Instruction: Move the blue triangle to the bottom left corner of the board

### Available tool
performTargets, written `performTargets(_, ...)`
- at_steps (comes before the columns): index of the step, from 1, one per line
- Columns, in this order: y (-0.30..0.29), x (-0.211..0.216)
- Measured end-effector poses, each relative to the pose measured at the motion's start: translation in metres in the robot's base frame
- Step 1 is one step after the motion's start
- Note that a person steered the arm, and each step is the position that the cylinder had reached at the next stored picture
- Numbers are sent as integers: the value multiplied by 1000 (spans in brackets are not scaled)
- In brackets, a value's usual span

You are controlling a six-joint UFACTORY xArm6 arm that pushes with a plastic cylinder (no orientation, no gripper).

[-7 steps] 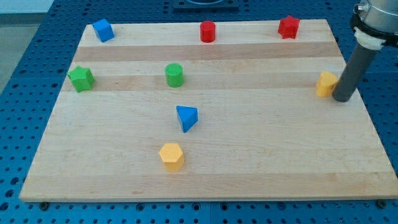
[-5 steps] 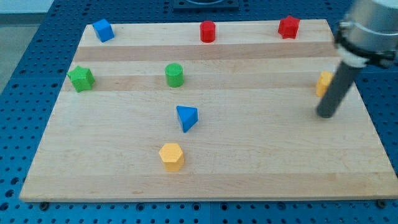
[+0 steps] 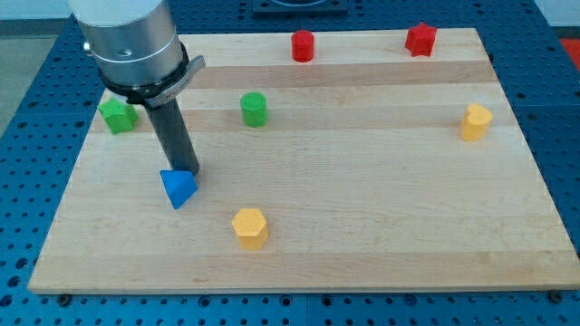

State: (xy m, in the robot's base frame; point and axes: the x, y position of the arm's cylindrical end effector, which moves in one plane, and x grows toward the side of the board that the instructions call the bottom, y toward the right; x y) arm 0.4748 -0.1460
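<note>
my tip (image 3: 184, 169) has shoved blue triangle (image 3: 178, 188) leftward.

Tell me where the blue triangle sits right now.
The blue triangle lies left of centre on the board, directly below my tip, up-left of the yellow hexagon.
</note>
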Motion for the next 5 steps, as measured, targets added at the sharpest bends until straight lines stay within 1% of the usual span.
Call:
performTargets(1, 23, 0)
performTargets(2, 12, 18)
performTargets(3, -59, 46)
performTargets(4, -70, 49)
performTargets(5, -52, 36)
